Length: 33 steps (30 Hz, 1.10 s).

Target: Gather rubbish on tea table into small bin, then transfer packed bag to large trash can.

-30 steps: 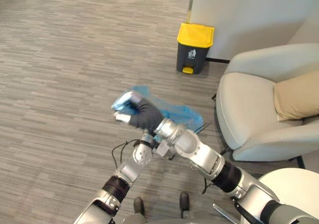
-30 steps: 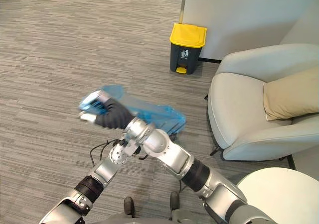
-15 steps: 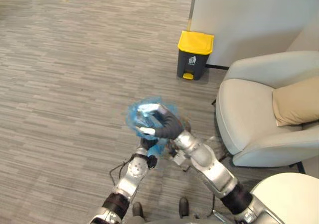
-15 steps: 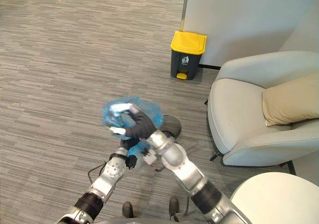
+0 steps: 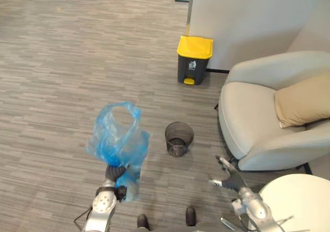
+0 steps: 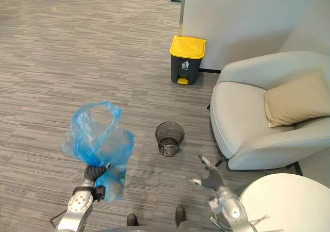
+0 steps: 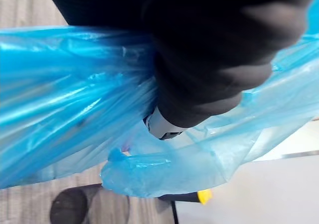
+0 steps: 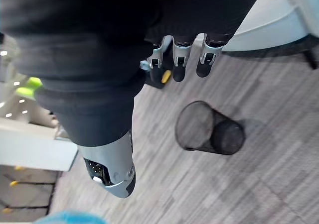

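A blue plastic bag (image 5: pixel 118 139) is gripped at its gathered middle by my left hand (image 5: pixel 114 172), which is shut on it; the bag's loose top stands up above the hand. In the left wrist view blue film (image 7: pixel 65 99) wraps round my curled fingers (image 7: pixel 162 127). My right hand (image 5: pixel 227 178) is low on the right, apart from the bag, with straight fingers (image 8: pixel 179 59) and nothing in it. A small black mesh bin (image 5: pixel 179 138) stands upright on the floor between my two hands. The large dark trash can with a yellow lid (image 5: pixel 194 59) stands farther off by the wall.
A pale grey armchair (image 5: pixel 258 123) with a tan cushion (image 5: pixel 301 100) stands on the right. A round white table's edge (image 5: pixel 294 201) shows at the lower right. The grey striped floor (image 5: pixel 62 77) stretches open to the left and ahead.
My right hand has let go of the blue bag and drawn back to the lower right, fingers straightened. The bag now stays with my left hand alone, and the mesh bin shows.
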Tool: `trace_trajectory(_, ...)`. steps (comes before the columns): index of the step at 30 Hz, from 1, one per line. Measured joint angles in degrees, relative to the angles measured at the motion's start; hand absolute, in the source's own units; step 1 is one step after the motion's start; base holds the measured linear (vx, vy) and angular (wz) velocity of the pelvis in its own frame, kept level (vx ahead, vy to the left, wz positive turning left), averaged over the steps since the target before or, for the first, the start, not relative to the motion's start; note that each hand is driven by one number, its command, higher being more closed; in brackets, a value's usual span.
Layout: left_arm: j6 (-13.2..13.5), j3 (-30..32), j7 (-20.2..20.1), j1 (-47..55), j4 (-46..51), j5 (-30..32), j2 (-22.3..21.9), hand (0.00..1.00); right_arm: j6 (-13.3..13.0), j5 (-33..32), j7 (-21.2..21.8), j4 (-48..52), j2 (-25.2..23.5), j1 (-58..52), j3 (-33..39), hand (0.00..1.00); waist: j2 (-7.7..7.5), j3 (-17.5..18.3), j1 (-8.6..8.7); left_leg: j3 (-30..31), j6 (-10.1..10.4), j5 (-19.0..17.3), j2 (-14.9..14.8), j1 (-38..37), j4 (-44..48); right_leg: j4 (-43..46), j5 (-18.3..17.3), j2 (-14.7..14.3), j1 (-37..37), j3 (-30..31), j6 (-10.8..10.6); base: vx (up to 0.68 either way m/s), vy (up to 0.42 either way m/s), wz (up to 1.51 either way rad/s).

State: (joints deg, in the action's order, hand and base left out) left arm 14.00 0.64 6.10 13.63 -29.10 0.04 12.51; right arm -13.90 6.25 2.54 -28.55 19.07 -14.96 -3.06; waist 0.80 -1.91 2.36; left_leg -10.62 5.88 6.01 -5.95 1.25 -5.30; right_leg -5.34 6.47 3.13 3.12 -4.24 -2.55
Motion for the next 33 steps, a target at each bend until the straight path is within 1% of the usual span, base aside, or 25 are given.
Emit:
trace_trajectory(4, -0.07, 2.46, -1.01, 1.75, -2.03, 0.01, -0.49, 1.0, 1.1, 2.1, -2.15, -4.21, -0.94, 0.35, 1.18, 0.0, 0.92, -0.86, -0.11, 3.97, -0.16, -0.6, 0.51, 3.66, 3.34, 0.78, -0.75, 0.84, 0.02, -3.88, -0.55, -0.01, 0.014, 0.51)
trace_trajectory(5, -0.06, 2.93, -1.03, 1.95, -2.01, 0.01, -0.77, 1.0, 1.38, 3.08, -2.68, -4.61, -1.25, 0.97, 1.72, 0.0, 1.35, -1.93, -0.22, 5.75, -0.18, -1.43, 0.68, 5.43, 5.9, 2.21, -1.57, 1.09, 0.24, -5.68, -0.58, -0.04, 0.028, 0.71)
trace_trajectory(8, -0.07, 3.35, -1.03, 1.5, -1.94, -0.47, -1.36, 1.0, 1.53, 3.34, -4.37, -4.61, -2.06, 2.28, 2.94, 0.0, 2.36, -3.51, -0.47, 7.01, -1.32, -2.95, 0.74, 10.23, 10.08, 5.52, -3.69, 1.79, 1.64, -10.1, -1.0, -0.09, 0.033, 0.76)
trace_trajectory(10, -0.13, 3.76, -1.03, 1.3, -1.92, -0.6, -1.96, 1.0, 1.58, 3.33, -5.5, -4.64, -2.93, 2.43, 3.94, 0.0, 1.35, -3.86, -0.95, 2.93, -3.54, -4.04, 0.49, 11.38, 10.4, 5.09, -4.11, 3.7, 2.36, -12.26, -1.42, 0.02, 0.072, 0.83)
trace_trajectory(11, -0.13, 3.9, -1.08, 1.0, -1.83, -0.65, -2.54, 1.0, 1.79, 3.3, -6.28, -4.68, -3.6, 2.67, 5.03, 0.0, 1.79, -4.19, -1.71, -2.49, -5.18, -5.5, -1.02, 12.84, 14.33, 5.43, -4.55, 4.16, 2.38, -13.53, -2.06, 0.11, 0.074, 0.73)
trace_trajectory(12, -0.16, 4.17, -1.04, 1.17, -1.68, -0.69, -2.78, 1.0, 2.1, 3.32, -6.55, -5.13, -4.23, 3.19, 5.26, 0.0, 2.48, -4.47, -1.95, -3.75, -4.92, -5.56, -1.76, 13.14, 15.36, 6.18, -4.95, 4.2, 1.94, -14.81, -2.61, 0.09, 0.054, 0.69)
trace_trajectory(13, -0.17, 4.4, -1.05, 1.51, -1.67, -0.7, -2.8, 1.0, 2.1, 3.33, -6.57, -5.35, -4.67, 3.49, 5.2, 0.0, 1.77, -4.91, -2.34, -3.58, -4.83, -5.62, -1.55, 13.24, 15.93, 6.45, -5.49, 4.76, 1.53, -15.23, -3.34, 0.06, 0.041, 0.44)
trace_trajectory(14, -0.18, 4.63, -1.06, 1.67, -1.66, -0.72, -2.8, 1.0, 2.1, 3.33, -6.63, -5.5, -5.03, 3.76, 5.23, 0.0, 1.81, -4.87, -2.73, -3.5, -4.65, -6.07, -1.18, 13.22, 16.45, 6.6, -5.73, 5.17, 1.06, -15.43, -3.63, 0.08, 0.089, 0.23)
trace_trajectory(15, -0.2, 4.76, -1.06, 1.74, -1.66, -0.79, -2.81, 1.0, 2.11, 3.36, -6.7, -5.69, -5.34, 4.1, 5.23, 0.0, 1.35, -5.1, -3.41, -3.5, -4.82, -7.17, -0.71, 13.51, 17.61, 7.43, -6.82, 5.89, 1.05, -15.48, -4.38, 0.12, 0.15, 0.23)
trace_trajectory(17, -0.43, 4.73, -1.17, 2.91, -0.33, -0.86, -2.85, 1.0, 2.69, 3.48, -6.91, -6.02, -5.68, 5.57, 5.27, 0.0, 0.32, -5.48, -3.16, -3.53, -5.85, -10.75, 0.91, 15.03, 21.97, 14.29, -11.4, 9.02, 3.07, -15.35, -6.26, 0.16, 0.182, 0.26)
trace_trajectory(18, -0.44, 4.73, -1.18, 3.11, 0.26, -0.87, -2.71, 1.0, 2.95, 3.57, -7.12, -6.05, -5.8, 5.81, 5.27, 0.0, -0.31, -5.88, -3.19, -3.63, -6.17, -11.81, 1.32, 15.06, 23.17, 16.75, -12.23, 10.29, 3.67, -15.15, -6.8, 0.18, 0.136, 0.26)
trace_trajectory(19, -0.56, 4.6, -1.17, 3.12, 0.87, -0.9, -2.45, 1.0, 3.28, 3.65, -7.41, -6.09, -6.24, 5.68, 5.41, 0.0, -1.17, -6.3, -3.28, -3.3, -6.67, -14.16, 2.63, 15.1, 25.58, 21.91, -14.29, 12.74, 4.47, -14.7, -7.01, 0.21, 0.114, 0.24)
trace_trajectory(20, -1.17, 4.13, -1.16, 3.15, 1.84, -0.93, -2.39, 1.0, 3.44, 3.76, -7.4, -5.77, -6.56, 5.62, 5.31, 0.0, -1.25, -6.96, -3.28, -2.85, -7.45, -16.68, 3.24, 14.81, 28.08, 30.78, -14.53, 14.66, 7.23, -12.46, -5.46, 0.22, 0.126, 0.22)
trace_trajectory(21, -1.35, 3.72, -1.18, 3.24, 2.27, -0.91, -2.26, 1.0, 3.62, 3.8, -7.39, -5.53, -6.83, 5.51, 5.25, 0.0, -1.18, -7.16, -3.2, -2.63, -7.85, -17.7, 3.34, 14.34, 28.93, 36.38, -13.76, 15.15, 9.44, -10.49, -4.04, 0.25, 0.156, 0.2)
trace_trajectory(22, -1.53, 3.15, -1.18, 3.14, 3.23, -0.91, -1.79, 1.0, 3.79, 3.79, -7.4, -4.66, -7.79, 4.62, 5.24, 0.0, -1.01, -7.77, -2.88, -1.66, -8.44, -19.5, 3.3, 12.57, 30.1, 46.77, -13.08, 14.72, 13.83, -5.33, -2.39, 0.27, 0.151, 0.22)
trace_trajectory(23, -1.67, 2.85, -1.11, 2.98, 4.23, -0.92, -1.08, 1.0, 3.76, 3.79, -7.38, -3.98, -8.86, 3.68, 5.21, 0.0, -0.66, -8.43, -2.78, -0.98, -8.68, -20.65, 3.21, 10.9, 30.29, 51.69, -15.81, 13.33, 16.02, -3.21, -3.51, 0.36, 0.115, 0.34)
trace_trajectory(24, -1.61, 2.64, -1.09, 2.75, 5.21, -0.93, -0.19, 1.0, 3.62, 3.76, -7.38, -3.68, -9.88, 3.27, 5.11, 0.0, -1.38, -8.32, -2.22, -0.18, -8.56, -22.07, 3.15, 9.25, 30.1, 53.59, -18.35, 11.56, 18.29, -3.53, -3.29, 0.32, 0.044, 0.28)
trace_trajectory(26, -1.52, 2.6, -1.08, 1.91, 5.39, -0.94, 0.62, 1.0, 3.57, 3.63, -7.41, -3.74, -10.01, 3.47, 5.07, 0.0, -2.22, -8.36, -1.4, 0.06, -8.12, -23.95, 3.51, 7.72, 29.79, 49.57, -19.3, 9.49, 22.06, -5.45, -2.64, 0.39, -0.006, 0.17)
trace_trajectory(27, -1.54, 2.26, -1.07, 0.21, 4.48, -0.94, 1.02, 1.0, 3.64, 3.47, -7.49, -3.99, -9.6, 3.78, 5.46, 0.0, -2.29, -8.4, -0.69, 0.27, -7.59, -25.34, 4.03, 7.08, 29.21, 41.3, -18.75, 8.05, 24.83, -8.2, -2.64, 0.37, -0.011, 0.09)
trace_trajectory(28, -1.53, 2.28, -1.07, -0.14, 4.31, -0.94, 1.06, 1.0, 3.64, 3.46, -7.49, -4.09, -9.51, 3.87, 5.47, 0.0, -2.27, -8.41, -0.44, 0.32, -7.49, -25.43, 4.08, 6.87, 29.14, 39.48, -18.59, 7.73, 25.23, -8.54, -2.73, 0.41, -0.025, 0.25)
trace_trajectory(29, -1.56, 2.37, -1.04, -1.75, 3.22, -0.94, 1.13, 1.0, 3.72, 3.47, -7.48, -5.31, -9.12, 4.45, 5.5, 0.0, -1.9, -8.91, 0.43, 1.19, -6.86, -25.62, 4.11, 5.53, 28.91, 31.15, -16.08, 6.0, 25.3, -9.54, -1.92, 0.52, -0.065, 0.33)
trace_trajectory(30, -1.56, 2.41, -1.03, -2.99, 2.16, -0.94, 1.16, 1.0, 3.97, 3.5, -7.48, -6.65, -9.06, 4.36, 5.61, 0.0, -1.63, -9.15, 0.76, 1.85, -5.63, -26.42, 4.26, 3.23, 27.67, 27.28, -12.98, 4.52, 25.79, -9.01, -0.13, 0.65, -0.088, 0.42)
trace_trajectory(31, -1.55, 2.44, -1.03, -3.53, 1.76, -0.93, 1.1, 1.0, 4.27, 3.51, -7.44, -6.85, -9.06, 4.14, 5.64, 0.0, -1.52, -9.11, 0.98, 2.53, -4.94, -26.81, 4.18, 2.13, 27.06, 27.61, -11.48, 4.0, 26.13, -8.64, 1.14, 0.76, -0.13, 0.6)
trace_trajectory(32, -1.4, 2.26, -1.03, -3.8, 1.59, -0.93, 1.1, 1.0, 4.33, 3.5, -7.37, -6.65, -9.07, 3.53, 5.71, 0.0, -2.17, -8.59, 2.19, 3.48, -3.48, -27.42, 3.88, -0.09, 26.07, 29.51, -8.56, 3.8, 26.09, -9.12, 3.62, 0.71, -0.156, 0.59)
trace_trajectory(33, -1.31, 2.31, -1.07, -4.07, 1.43, -0.93, -0.04, 1.0, 4.37, 3.55, -7.31, -6.54, -8.72, 3.35, 6.58, 0.0, -0.44, -8.98, 2.47, 3.68, -2.2, -27.81, 1.83, -1.19, 27.36, 33.19, -8.65, 3.0, 25.43, -10.12, 6.38, 0.72, -0.158, 0.45)
